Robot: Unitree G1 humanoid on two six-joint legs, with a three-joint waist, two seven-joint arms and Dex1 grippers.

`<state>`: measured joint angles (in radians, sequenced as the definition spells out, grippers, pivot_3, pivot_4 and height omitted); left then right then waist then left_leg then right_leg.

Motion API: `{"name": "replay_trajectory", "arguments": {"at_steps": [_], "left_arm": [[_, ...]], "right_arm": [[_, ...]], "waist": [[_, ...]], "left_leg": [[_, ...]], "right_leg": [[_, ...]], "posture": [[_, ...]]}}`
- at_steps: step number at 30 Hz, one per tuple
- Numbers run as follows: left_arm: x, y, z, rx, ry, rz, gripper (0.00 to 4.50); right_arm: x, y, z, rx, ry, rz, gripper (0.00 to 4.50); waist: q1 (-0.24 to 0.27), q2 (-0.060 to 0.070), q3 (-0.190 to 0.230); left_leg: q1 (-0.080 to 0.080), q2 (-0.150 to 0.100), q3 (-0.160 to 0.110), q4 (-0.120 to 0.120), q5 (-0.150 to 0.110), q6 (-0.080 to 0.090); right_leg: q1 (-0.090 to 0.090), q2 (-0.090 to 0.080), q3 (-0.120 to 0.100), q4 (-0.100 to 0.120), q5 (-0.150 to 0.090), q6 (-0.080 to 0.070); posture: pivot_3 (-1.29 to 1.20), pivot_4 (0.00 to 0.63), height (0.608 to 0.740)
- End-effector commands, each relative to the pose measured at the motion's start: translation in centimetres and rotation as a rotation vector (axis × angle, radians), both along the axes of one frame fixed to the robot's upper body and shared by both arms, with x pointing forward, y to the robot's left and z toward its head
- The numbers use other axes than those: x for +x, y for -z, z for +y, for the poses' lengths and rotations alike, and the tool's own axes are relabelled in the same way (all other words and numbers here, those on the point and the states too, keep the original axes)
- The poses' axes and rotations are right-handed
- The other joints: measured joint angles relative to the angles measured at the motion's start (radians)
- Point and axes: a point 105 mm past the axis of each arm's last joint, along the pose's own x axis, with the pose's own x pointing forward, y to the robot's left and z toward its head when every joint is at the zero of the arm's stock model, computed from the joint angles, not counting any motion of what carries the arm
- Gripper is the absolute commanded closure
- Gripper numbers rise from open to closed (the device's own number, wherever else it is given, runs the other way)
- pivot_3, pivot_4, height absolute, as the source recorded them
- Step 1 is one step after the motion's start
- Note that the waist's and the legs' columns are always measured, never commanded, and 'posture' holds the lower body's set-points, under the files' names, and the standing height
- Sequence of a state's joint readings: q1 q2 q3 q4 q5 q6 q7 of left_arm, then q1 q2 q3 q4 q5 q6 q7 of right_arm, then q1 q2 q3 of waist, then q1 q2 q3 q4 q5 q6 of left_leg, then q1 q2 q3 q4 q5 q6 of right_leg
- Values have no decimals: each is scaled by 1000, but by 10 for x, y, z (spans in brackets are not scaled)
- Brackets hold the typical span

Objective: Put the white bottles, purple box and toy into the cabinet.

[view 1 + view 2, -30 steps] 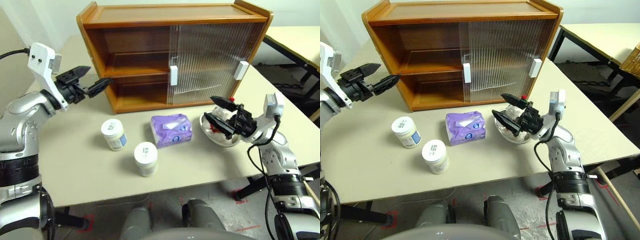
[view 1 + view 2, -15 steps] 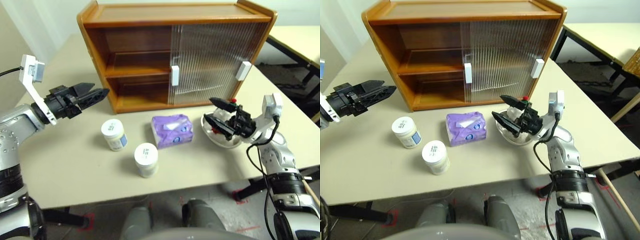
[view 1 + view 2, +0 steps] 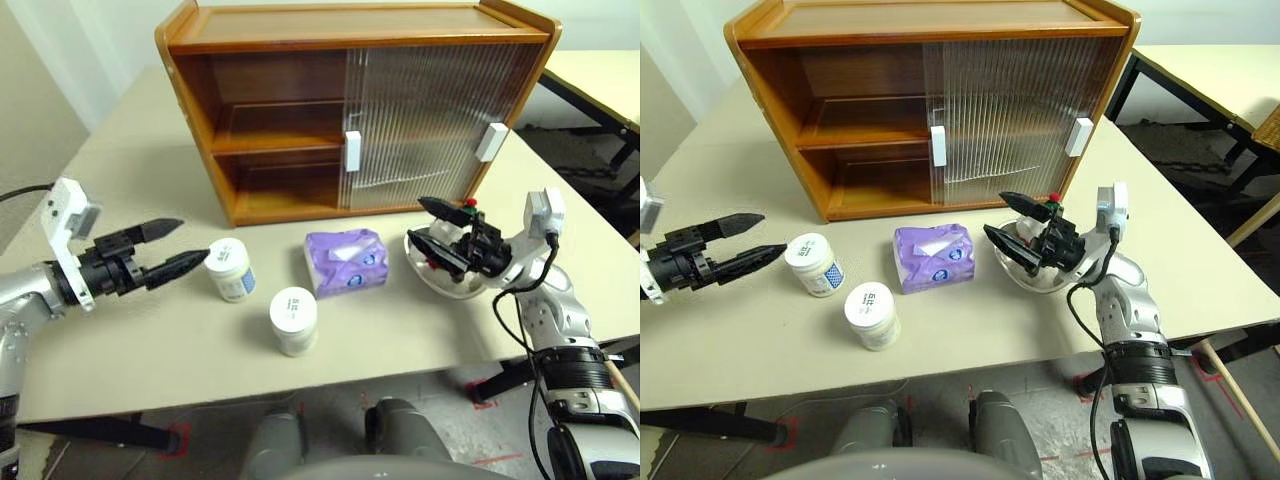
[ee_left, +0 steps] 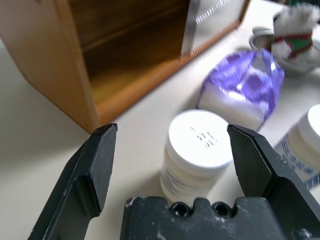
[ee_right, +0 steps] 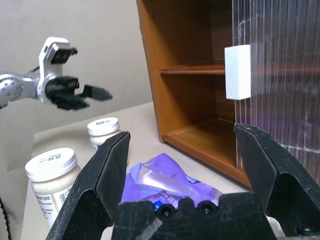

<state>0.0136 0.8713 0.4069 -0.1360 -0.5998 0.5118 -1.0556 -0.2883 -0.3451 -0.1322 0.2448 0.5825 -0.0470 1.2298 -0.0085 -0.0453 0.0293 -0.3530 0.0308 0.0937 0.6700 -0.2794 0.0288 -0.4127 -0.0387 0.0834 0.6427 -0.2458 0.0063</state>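
Wooden cabinet (image 3: 300, 60) at the far side of the desk (image 3: 150, 330): left half open, both shelves bare; right half shut behind ribbed sliding doors (image 3: 420, 120), contents impossible to make out. Shallow dish (image 3: 1025, 275) on the right, cradling the toy (image 4: 295, 32), mostly hidden behind the right hand (image 3: 425, 225), fingers spread, grasping nothing. Purple box (image 3: 345, 262) mid-desk, two white bottles (image 3: 228, 268) to its left. Left hand (image 3: 185, 245) released, tips just beside the farther bottle.
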Motion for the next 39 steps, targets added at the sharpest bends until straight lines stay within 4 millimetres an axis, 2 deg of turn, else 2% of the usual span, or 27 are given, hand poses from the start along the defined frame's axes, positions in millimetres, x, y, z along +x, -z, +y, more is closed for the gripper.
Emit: {"name": "replay_trajectory", "arguments": {"at_steps": [1, 10, 23, 39], "left_arm": [[-5, 16, -3, 18, 25, 5, 24], [-17, 41, -7, 3, 59, 40, 24], [-5, 77, -30, -26, 85, 101, 24], [0, 114, -29, 78, 58, 145, 24]], "right_arm": [[-1, 4, 2, -30, 4, 9, 0], [-2, -3, 4, -27, 5, 4, 0], [-3, -8, 4, -28, 9, 7, 0], [-4, -8, 4, -25, 13, 6, 0]], "waist": [[0, 0, 0], [0, 1, 0], [1, -1, 0], [-1, -1, -1]], "left_leg": [[0, 0, 0, -1, 0, 0], [1, 0, 0, -4, 0, 0], [0, -1, 0, -3, 0, 0], [1, -1, 0, -4, 0, 0]], "right_leg": [[0, 0, 0, 0, 0, 0], [0, 1, 0, -1, -1, 0], [0, 2, 0, -1, -2, 1], [0, 2, 0, -1, -2, 1]], "posture": [[99, 0, 740], [100, 0, 740], [93, 0, 740], [74, 0, 740]]}}
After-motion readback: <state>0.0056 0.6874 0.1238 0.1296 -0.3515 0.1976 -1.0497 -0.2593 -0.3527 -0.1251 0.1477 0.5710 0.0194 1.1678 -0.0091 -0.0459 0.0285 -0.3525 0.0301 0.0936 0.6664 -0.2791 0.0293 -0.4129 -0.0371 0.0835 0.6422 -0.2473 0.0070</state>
